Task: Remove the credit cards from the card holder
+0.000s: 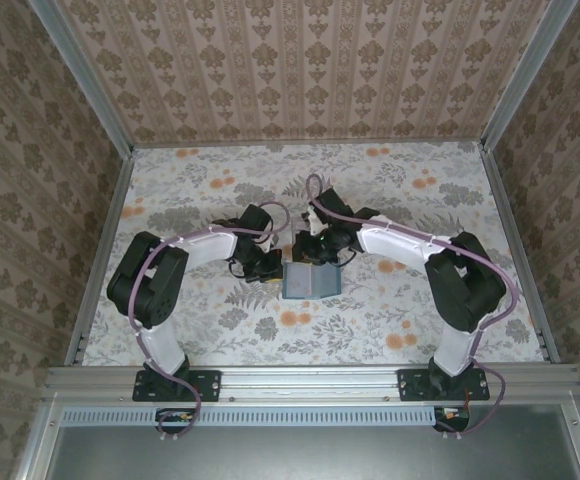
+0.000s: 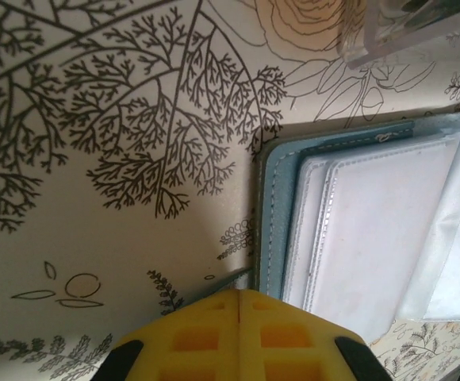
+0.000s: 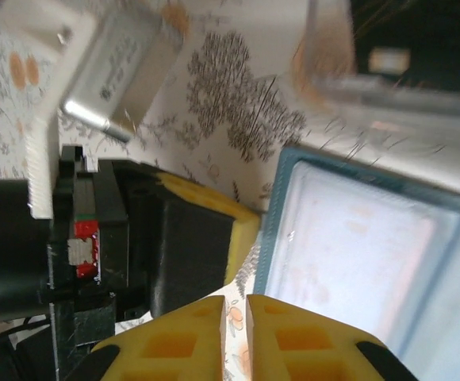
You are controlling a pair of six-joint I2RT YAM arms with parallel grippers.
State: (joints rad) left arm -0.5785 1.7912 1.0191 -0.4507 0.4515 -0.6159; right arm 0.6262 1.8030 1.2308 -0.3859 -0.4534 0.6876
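Observation:
The teal card holder (image 1: 310, 282) lies open on the flowered cloth between both arms. Its pale sleeves (image 2: 373, 230) face up; whether a credit card sits inside them I cannot tell. My left gripper (image 2: 239, 295) is shut, its yellow tips pressed together at the holder's near left corner (image 2: 271, 238). My right gripper (image 3: 234, 305) hovers just off the holder's (image 3: 357, 246) left edge, jaws a narrow slit apart with only cloth showing between them. A grey metal-cased part (image 3: 111, 71), blurred, sits on the left arm's white bracket.
A clear plastic box (image 2: 404, 32) stands just beyond the holder, also blurred in the right wrist view (image 3: 389, 71). The left arm's yellow finger (image 3: 242, 234) and black body crowd the holder's left side. Metal rails and papered walls bound the table (image 1: 220, 330).

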